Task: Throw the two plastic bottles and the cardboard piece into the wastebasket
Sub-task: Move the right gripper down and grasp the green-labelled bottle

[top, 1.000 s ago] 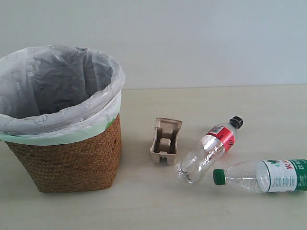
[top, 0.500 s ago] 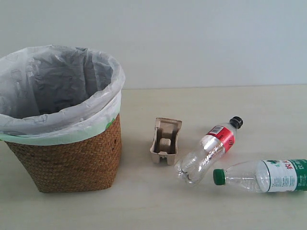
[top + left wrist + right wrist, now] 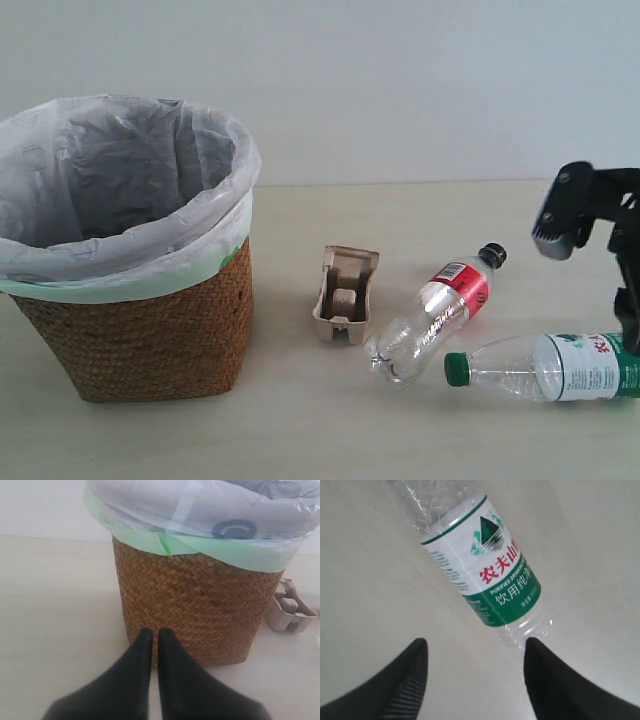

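Note:
The wicker wastebasket (image 3: 140, 335) with its plastic liner stands at the left. To its right, the beige cardboard piece (image 3: 345, 292) lies on the table. Further right lie the red-label bottle (image 3: 441, 309) and the green-label bottle (image 3: 545, 368). My right gripper (image 3: 588, 290) hangs open at the right edge, just above the green-label bottle's far end. In the right wrist view the gripper (image 3: 476, 645) holds nothing, and the bottle's (image 3: 485, 565) clear base lies close to one fingertip. My left gripper (image 3: 151, 632) is shut and empty, well above the table facing the wastebasket's (image 3: 200, 600) side. The cardboard piece (image 3: 292, 612) shows beyond it.
A pale tabletop (image 3: 300, 430) runs under everything, with a plain light wall behind. The wastebasket's bag folds over the rim (image 3: 200, 235), with a green band below it.
My right gripper has come into the exterior view from the right edge and now stands open over the green-label bottle. The bottles, the cardboard piece and the wastebasket have not moved.

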`<action>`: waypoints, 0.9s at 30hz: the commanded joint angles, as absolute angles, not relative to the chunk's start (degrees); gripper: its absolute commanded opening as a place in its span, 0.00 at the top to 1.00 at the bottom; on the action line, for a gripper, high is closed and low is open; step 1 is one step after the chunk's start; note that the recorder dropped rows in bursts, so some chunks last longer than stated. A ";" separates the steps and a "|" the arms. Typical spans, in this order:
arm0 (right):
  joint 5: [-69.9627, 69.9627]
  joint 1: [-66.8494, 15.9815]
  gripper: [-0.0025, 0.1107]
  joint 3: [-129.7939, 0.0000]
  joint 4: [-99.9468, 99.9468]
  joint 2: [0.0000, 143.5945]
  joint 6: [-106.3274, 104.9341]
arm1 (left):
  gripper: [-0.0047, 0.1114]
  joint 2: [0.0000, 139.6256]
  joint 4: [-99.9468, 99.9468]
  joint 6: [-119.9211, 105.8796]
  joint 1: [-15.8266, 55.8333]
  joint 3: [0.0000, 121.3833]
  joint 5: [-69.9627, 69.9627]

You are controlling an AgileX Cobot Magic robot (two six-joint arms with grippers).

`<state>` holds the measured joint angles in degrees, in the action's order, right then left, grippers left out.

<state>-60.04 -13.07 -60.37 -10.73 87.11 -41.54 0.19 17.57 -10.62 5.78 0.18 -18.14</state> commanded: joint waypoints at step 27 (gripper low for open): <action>-50.42 -19.97 0.42 -60.62 -20.22 110.82 -35.07 | 0.93 0.00 17.78 -10.32 5.59 0.00 -18.04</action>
